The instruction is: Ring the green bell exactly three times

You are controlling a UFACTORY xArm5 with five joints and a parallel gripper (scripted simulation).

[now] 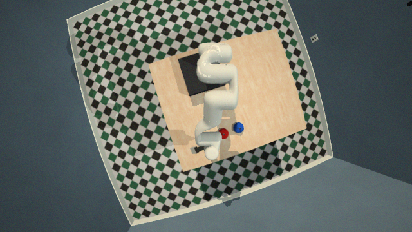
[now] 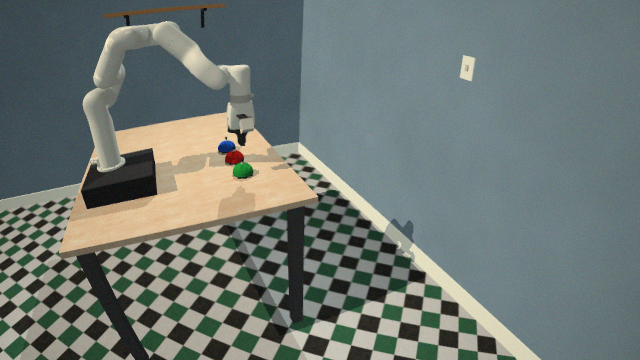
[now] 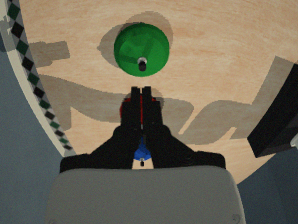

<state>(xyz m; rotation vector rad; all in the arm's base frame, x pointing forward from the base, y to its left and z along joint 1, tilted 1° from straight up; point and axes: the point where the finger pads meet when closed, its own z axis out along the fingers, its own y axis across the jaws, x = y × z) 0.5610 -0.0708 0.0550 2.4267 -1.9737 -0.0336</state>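
On the wooden table point(image 2: 190, 210), near its corner toward the side wall: three bells in a short row.

Item 1: green bell point(image 2: 243, 170), at the row's near end in the exterior view. From my wrist camera it point(image 3: 141, 48) sits at twelve o'clock, just past my fingertips, its small dark button point(image 3: 141, 64) showing on the dome. My arm hides it in the top view.

Item 2: red bell point(image 2: 234, 157), middle of the row, close beside the green one.

Item 3: blue bell point(image 2: 226, 146), far end of the row; at three o'clock of the red in the top view.

Item 4: my claw point(image 2: 242, 142), pinched narrow, gripping nothing, raised above the row.

Item 5: black base block point(image 2: 132, 187), well apart from the bells.
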